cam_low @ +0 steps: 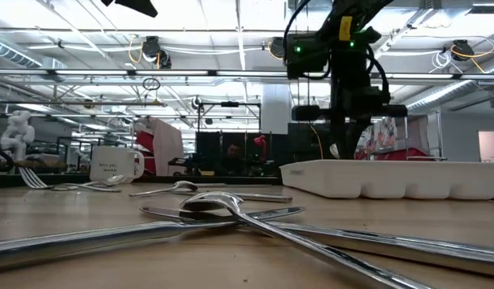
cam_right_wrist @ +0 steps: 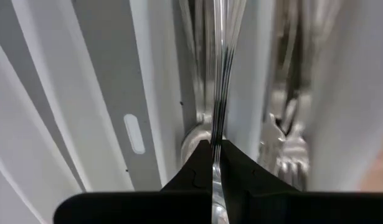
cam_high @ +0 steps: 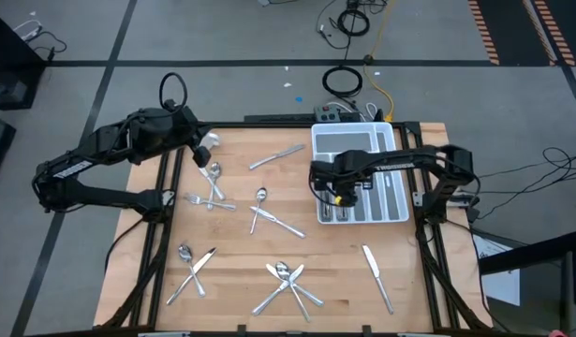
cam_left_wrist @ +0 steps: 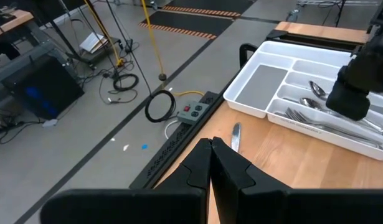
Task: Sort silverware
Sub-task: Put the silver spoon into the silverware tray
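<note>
Right pincer [cam_high: 336, 197] over white tray

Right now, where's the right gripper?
In the high view, the right gripper is over the white tray's left compartments on the table's right side, shut on a thin piece of silverware.

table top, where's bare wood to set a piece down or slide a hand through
Free: the strip between the lone knife and the tray, and the near right corner around the single knife. Crowded: the left side by the mug and fork pile, the centre pair, and the near-edge clusters. The right gripper is down in the tray.
</note>
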`<state>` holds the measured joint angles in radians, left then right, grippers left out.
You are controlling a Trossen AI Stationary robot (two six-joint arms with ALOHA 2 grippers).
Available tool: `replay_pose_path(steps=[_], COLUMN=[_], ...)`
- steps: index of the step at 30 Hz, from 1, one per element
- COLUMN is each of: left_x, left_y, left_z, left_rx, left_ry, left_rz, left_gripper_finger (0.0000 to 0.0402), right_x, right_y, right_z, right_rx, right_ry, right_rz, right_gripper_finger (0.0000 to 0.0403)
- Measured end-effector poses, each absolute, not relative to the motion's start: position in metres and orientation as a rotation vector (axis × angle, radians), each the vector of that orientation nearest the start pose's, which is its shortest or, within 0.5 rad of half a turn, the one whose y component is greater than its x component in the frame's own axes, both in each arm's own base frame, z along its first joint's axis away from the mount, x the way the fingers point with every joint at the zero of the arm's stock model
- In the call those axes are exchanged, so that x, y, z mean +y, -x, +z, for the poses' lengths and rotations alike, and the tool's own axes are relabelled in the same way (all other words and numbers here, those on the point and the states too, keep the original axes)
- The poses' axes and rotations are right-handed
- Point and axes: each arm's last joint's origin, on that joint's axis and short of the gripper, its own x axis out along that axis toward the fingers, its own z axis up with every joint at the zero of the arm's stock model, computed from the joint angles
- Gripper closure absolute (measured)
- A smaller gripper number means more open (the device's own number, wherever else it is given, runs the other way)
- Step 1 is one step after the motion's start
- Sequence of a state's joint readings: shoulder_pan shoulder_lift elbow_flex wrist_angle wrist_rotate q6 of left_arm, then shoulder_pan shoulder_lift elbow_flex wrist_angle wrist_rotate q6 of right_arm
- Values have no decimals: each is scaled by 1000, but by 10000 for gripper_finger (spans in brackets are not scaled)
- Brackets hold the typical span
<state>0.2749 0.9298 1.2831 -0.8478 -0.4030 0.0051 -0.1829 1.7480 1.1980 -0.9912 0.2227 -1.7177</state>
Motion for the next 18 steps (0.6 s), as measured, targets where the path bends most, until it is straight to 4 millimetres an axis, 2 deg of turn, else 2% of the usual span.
replay_pose_path(steps=[8,18], left_x=[53,53], left_y=[-145,-145], left_z=[411,411], left_rx=[505,505], left_ry=[-37,-37], left_rz=[663,662], left_gripper_finger=[389,389], right_x=[-66,-73], right_y=[-308,-299], right_z=[180,166], right_rx=[1408,1412], right_ry=[1329,1295], right_rz=[1087,1114], right_gripper_finger=[403,402])
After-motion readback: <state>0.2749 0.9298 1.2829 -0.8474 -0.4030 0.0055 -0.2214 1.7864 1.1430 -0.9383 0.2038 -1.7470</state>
